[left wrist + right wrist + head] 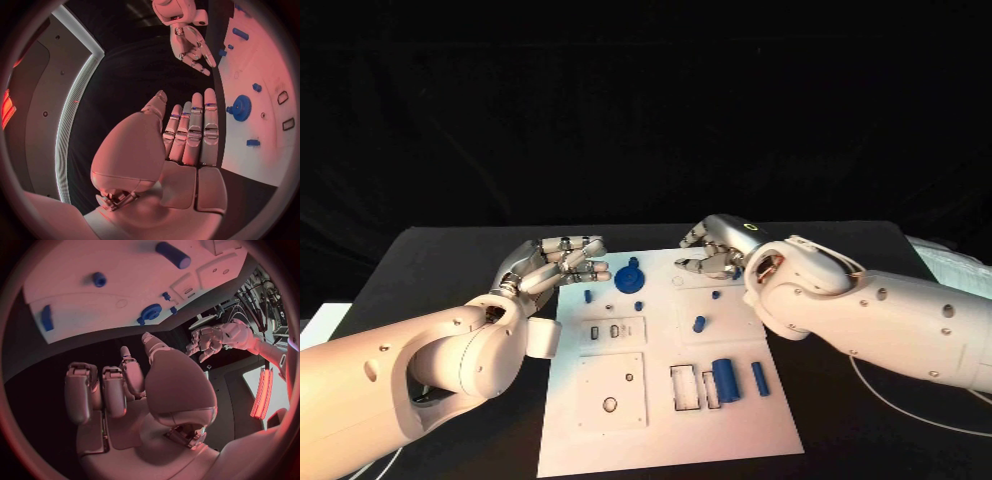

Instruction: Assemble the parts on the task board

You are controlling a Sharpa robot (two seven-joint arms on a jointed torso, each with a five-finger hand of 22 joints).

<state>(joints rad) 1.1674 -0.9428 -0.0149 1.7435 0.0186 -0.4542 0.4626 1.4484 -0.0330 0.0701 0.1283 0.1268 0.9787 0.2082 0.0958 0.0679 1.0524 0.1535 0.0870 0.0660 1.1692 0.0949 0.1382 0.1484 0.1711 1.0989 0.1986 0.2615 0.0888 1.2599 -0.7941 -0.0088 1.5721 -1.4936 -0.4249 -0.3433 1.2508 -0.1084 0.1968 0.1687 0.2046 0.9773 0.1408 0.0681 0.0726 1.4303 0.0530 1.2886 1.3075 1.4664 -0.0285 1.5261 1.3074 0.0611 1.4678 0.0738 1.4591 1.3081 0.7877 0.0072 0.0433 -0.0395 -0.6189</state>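
Black table [459,250], white task board [661,420] at centre, both hands empty at its far end.
Near edge: blue cylinder [726,380], long axis 12–6. Farther, blue gear [629,279] lies at 3 o'clock of the left hand [563,262], fingers spread; right hand [715,250], loosely curled, slightly farther.

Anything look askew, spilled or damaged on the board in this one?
Nothing stands out. The white task board lies flat, small blue parts loose on it, not yet assembled; left hand and right hand hold nothing.

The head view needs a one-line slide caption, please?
Both hands, left and right, hover open at the far end of the white board with blue parts.
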